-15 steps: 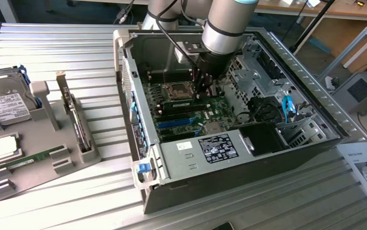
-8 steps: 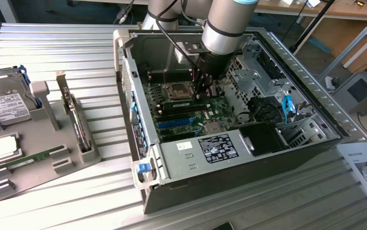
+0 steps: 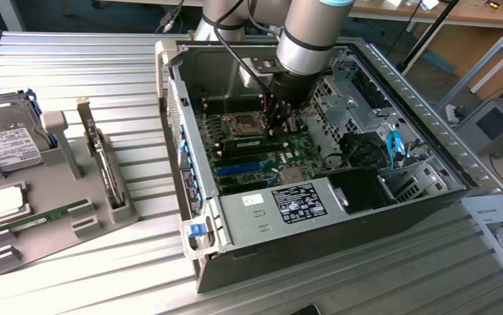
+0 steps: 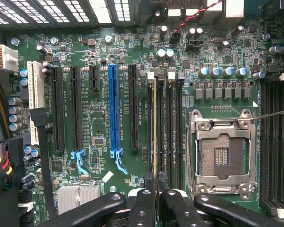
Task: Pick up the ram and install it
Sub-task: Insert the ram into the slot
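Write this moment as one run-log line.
gripper: shut on ram | place: over memory slots beside empty CPU socket | seated: cannot tell | second ram: in tray

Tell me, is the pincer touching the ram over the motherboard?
Touching. In the wrist view the thin edge of the ram runs straight into the shut pincer, with no gap on either side.

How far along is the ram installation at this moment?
Done: one ram is out of the tray, where its twin lies. In hand: the gripper is shut on the ram, edge-on over the memory slots beside the CPU socket. Left: whether it is seated cannot be told; it is not released.
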Controlling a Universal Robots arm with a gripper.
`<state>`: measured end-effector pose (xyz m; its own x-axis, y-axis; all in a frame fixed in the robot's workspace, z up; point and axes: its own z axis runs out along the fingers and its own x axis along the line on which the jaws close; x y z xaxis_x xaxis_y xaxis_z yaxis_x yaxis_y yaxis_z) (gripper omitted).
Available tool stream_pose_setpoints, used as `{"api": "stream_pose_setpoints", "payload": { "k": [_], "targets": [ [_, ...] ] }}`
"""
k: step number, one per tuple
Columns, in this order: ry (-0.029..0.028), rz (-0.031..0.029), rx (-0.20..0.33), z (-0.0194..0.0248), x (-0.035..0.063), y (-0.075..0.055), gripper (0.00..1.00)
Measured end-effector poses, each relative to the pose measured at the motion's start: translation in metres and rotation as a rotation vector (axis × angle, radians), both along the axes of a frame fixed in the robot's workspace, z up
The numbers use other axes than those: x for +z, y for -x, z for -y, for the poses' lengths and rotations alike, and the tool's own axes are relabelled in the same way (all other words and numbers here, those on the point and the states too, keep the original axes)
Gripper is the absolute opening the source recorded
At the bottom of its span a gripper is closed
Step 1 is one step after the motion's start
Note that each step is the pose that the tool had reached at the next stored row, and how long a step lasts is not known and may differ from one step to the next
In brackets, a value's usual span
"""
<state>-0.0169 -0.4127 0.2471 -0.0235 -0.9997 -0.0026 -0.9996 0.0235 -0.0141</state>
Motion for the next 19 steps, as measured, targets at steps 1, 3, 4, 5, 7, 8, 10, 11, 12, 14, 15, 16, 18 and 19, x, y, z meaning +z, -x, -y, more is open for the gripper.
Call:
{"api": "stream_pose_setpoints", "payload": {
  "k": [1,3,4,5,7,8,10,11,12,14,15,16,18,19],
  "targets": [
    [0.0000,0.0000,0.002,0.0000,0.0000,0.0000,0.12],
    [0.0000,0.0000,0.004,0.0000,0.0000,0.0000,0.12],
    [0.0000,0.0000,0.004,0.0000,0.0000,0.0000,0.12],
    [-0.0001,0.0000,0.004,0.0000,0.0000,0.0000,0.12],
    [-0.0001,0.0000,0.004,0.0000,-0.0005,0.0000,0.12],
    [0.0001,0.0000,0.004,0.0001,-0.0007,0.0000,0.12],
    [-0.0001,0.0001,0.004,0.0001,-0.0014,0.0000,0.12],
    [-0.0002,0.0001,0.004,0.0002,-0.0017,0.0000,0.12],
    [0.0000,0.0000,0.004,0.0002,-0.0024,0.0000,0.12],
    [0.0001,0.0000,0.004,0.0003,-0.0024,0.0000,0.12],
    [0.0001,0.0000,0.004,0.0003,-0.0024,0.0000,0.12],
    [0.0000,0.0000,0.004,0.0003,-0.0026,0.0000,0.12],
    [-0.0004,0.0001,0.004,0.0003,-0.0029,0.0000,0.12],
    [-0.0007,0.0001,0.004,0.0002,-0.0035,0.0000,0.12]
  ]
}}
